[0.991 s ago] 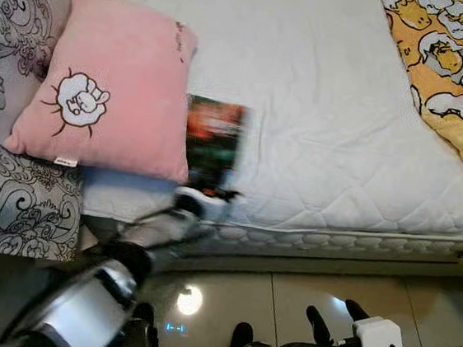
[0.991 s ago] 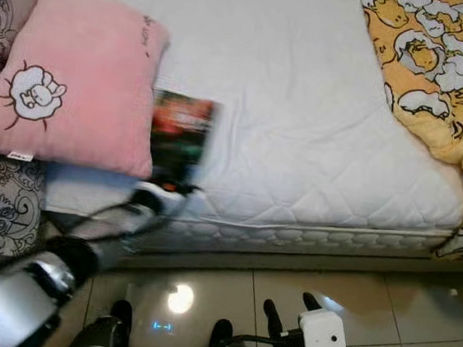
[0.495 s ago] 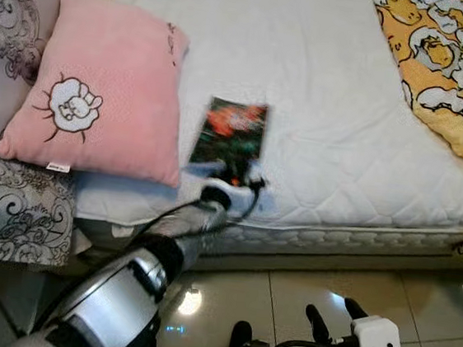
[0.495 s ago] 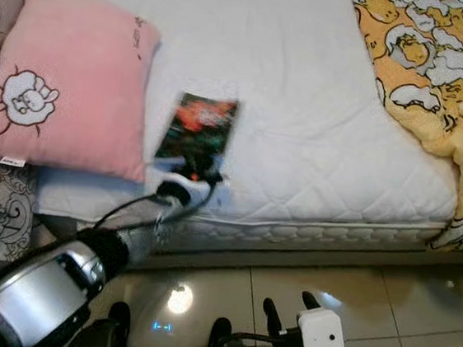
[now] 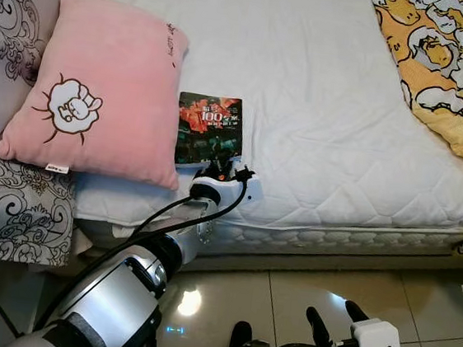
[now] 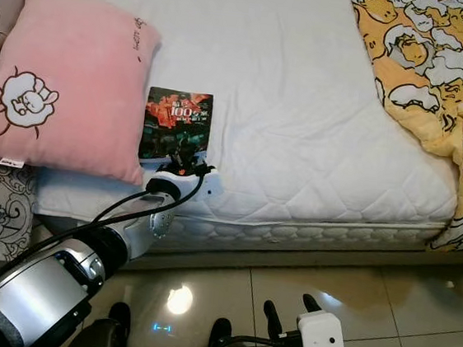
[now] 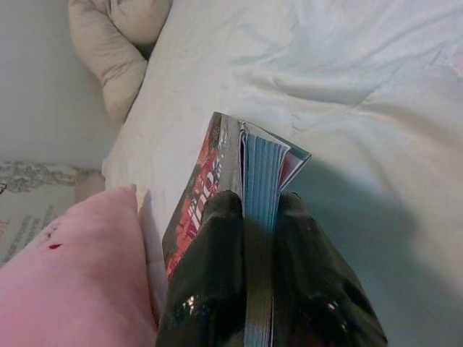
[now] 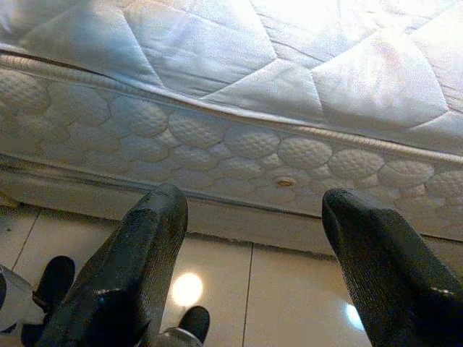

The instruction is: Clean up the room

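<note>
The robot's left end effector (image 7: 258, 217) grips a book (image 5: 210, 129) by its lower edge, fingers (image 7: 217, 246) clamped on either side of the pages, holding it over the white bed (image 5: 323, 92) just beside a pink pillow (image 5: 100, 85). The right end effector (image 8: 253, 238) hangs low over the tiled floor (image 5: 300, 305), fingers spread apart. A yellow blanket (image 5: 451, 56) lies at the bed's right.

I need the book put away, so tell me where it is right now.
In the left eye view the book is on the robot's left, over the white mattress beside the pink pillow, pinched in the left hand.
</note>
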{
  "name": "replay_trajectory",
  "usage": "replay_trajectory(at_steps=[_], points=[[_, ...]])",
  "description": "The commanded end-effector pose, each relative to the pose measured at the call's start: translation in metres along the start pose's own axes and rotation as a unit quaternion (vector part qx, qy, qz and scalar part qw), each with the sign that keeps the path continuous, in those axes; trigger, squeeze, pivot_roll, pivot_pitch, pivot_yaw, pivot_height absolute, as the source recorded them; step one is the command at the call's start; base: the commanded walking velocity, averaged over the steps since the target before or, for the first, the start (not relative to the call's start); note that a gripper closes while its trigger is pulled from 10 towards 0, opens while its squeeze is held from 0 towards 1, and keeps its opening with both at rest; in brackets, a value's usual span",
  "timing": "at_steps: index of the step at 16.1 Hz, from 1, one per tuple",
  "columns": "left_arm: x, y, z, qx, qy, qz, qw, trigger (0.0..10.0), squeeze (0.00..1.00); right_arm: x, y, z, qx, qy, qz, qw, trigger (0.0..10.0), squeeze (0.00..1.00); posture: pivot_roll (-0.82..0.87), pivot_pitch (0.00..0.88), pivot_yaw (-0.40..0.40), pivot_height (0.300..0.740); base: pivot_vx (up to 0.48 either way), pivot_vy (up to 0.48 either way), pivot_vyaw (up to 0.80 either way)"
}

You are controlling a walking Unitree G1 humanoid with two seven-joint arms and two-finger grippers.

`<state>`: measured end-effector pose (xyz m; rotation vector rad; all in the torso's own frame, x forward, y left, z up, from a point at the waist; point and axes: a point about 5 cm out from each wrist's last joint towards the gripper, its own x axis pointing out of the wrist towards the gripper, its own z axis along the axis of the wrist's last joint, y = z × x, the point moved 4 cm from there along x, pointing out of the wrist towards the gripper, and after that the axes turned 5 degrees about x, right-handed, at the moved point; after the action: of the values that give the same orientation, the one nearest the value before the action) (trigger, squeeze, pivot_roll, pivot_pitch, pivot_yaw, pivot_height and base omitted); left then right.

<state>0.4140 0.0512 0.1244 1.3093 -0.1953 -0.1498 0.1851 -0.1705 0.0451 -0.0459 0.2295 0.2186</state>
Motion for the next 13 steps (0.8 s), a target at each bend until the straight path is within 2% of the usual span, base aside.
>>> replay_trajectory(at_steps=[1,4,13], points=[[-0.003,-0.009,0.0,-0.012,0.012,-0.02,1.0,0.0,0.0,-0.004,-0.002,-0.008,-0.003,0.015,-0.004,1.0,10.0,0.0,-0.08,0.311,-0.094,0.74,0.0,0.0,0.0],[-0.003,-0.011,-0.003,-0.043,0.036,-0.025,0.998,0.0,0.0,-0.006,-0.002,-0.009,-0.003,0.016,-0.003,1.0,10.0,0.0,-0.08,0.314,-0.095,0.74,0.0,0.0,0.0],[-0.001,-0.006,-0.012,-0.047,0.059,-0.021,0.997,0.0,0.0,-0.01,-0.003,-0.009,-0.001,0.019,-0.005,1.0,10.0,0.0,-0.1,0.317,-0.092,0.74,0.0,0.0,0.0]])
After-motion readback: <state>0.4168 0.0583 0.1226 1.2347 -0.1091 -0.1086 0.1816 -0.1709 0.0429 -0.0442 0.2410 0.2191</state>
